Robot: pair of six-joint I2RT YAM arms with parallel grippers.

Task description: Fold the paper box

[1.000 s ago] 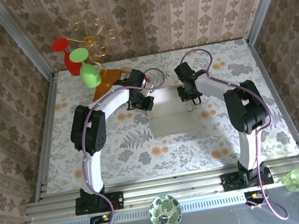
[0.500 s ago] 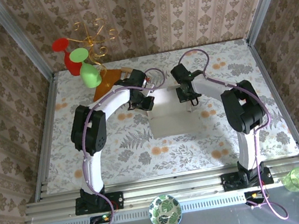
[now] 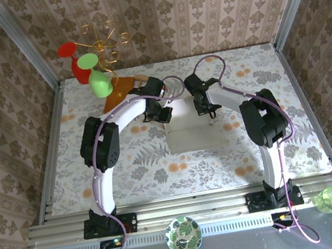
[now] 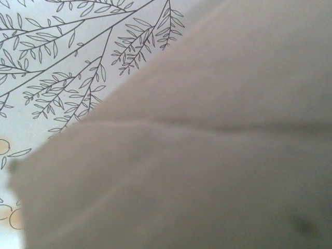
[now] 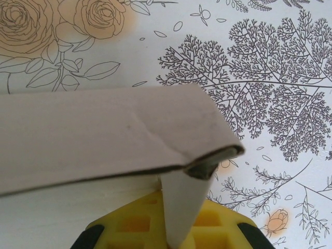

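The off-white paper box (image 3: 189, 128) lies mid-table on the floral cloth. My left gripper (image 3: 163, 113) sits at its back left corner. In the left wrist view, creased cardboard (image 4: 207, 155) lies close over the lens and hides the fingers. My right gripper (image 3: 206, 108) is at the back right corner. In the right wrist view a folded wall of the box (image 5: 93, 135) crosses the frame. A thin flap (image 5: 181, 202) stands edge-on between the yellow pads (image 5: 129, 225), so the right gripper (image 5: 179, 231) is shut on it.
A brown wooden board (image 3: 119, 91), a wire ornament and red and green goblets stand at the back left. A green cup (image 3: 331, 199) and a patterned bowl (image 3: 183, 235) sit on the near ledge. Metal rails edge the table.
My right gripper has shifted slightly left and closed on the flap. The left arm has held still.
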